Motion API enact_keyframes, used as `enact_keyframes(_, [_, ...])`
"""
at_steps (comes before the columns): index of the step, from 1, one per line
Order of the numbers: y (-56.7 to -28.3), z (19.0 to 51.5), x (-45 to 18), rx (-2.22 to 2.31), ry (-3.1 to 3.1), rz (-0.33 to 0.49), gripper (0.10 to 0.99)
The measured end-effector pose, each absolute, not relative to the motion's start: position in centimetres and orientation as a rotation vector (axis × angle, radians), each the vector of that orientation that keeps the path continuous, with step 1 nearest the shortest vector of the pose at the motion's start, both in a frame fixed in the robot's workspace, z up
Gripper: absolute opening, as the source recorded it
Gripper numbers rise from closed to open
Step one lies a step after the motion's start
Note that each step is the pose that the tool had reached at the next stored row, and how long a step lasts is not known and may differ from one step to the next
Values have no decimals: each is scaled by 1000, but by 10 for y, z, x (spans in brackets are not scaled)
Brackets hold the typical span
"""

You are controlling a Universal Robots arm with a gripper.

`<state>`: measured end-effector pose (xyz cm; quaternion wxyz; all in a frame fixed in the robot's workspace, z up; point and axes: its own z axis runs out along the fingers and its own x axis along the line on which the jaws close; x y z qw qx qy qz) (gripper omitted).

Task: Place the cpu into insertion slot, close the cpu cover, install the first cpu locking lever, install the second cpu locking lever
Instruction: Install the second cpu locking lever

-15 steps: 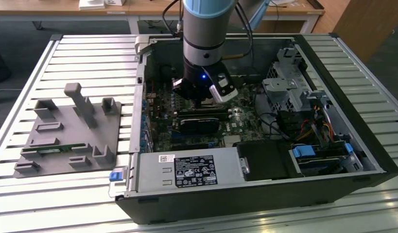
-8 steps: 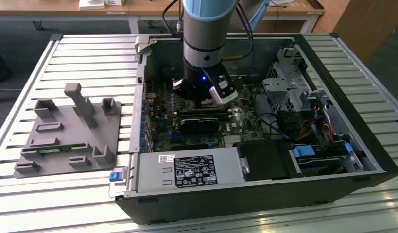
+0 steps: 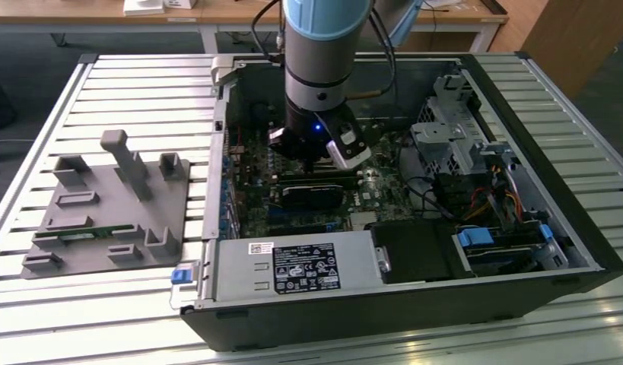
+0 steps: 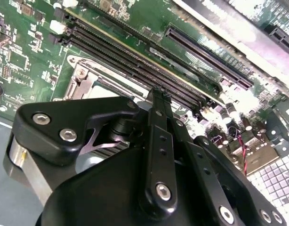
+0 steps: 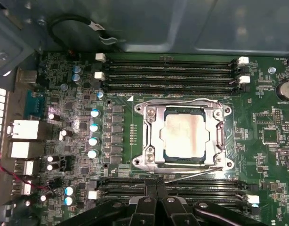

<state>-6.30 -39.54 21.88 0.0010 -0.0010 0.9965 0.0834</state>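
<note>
In the exterior view, going from its left, you had a grey moulded fixture tray (image 3: pixel 108 205) lying on the slatted white table (image 3: pixel 47 304), well apart from the work. Next came the open black computer case (image 3: pixel 413 312) with its green motherboard (image 3: pixel 252 205). The arm's black gripper (image 3: pixel 313 161) hung low over the board's middle, just above a dark rectangular card.

In the first wrist view, the cpu (image 5: pixel 184 132), a flat square chip with a pale tan-silver face, sat inside the insertion slot (image 5: pixel 169 155), the square socket with a dark rim. The cpu cover (image 5: pixel 153 136), a thin silver metal frame with a cut-out middle, lay flat around the chip. A thin silver wire lever (image 5: pixel 194 172) ran along the socket edge nearest the gripper (image 5: pixel 156 184). It looked raised at a slant, not yet tucked under its hook, though I could not be sure. In both wrist views the gripper's fingers were drawn together with nothing between them, their tip just beside that lever.

In my judgement the risk sat here. If you had pushed the tip off-line, it could have slipped from the thin springy wire and struck the black memory slots (image 5: pixel 201 186) beside the socket. A lever that missed its hook could also have sprung back and left the cover loose over the chip.
</note>
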Motion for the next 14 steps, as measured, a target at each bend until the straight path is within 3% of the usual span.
enact_keyframes(14, [-397,205,-70,-3,3122,331,106])
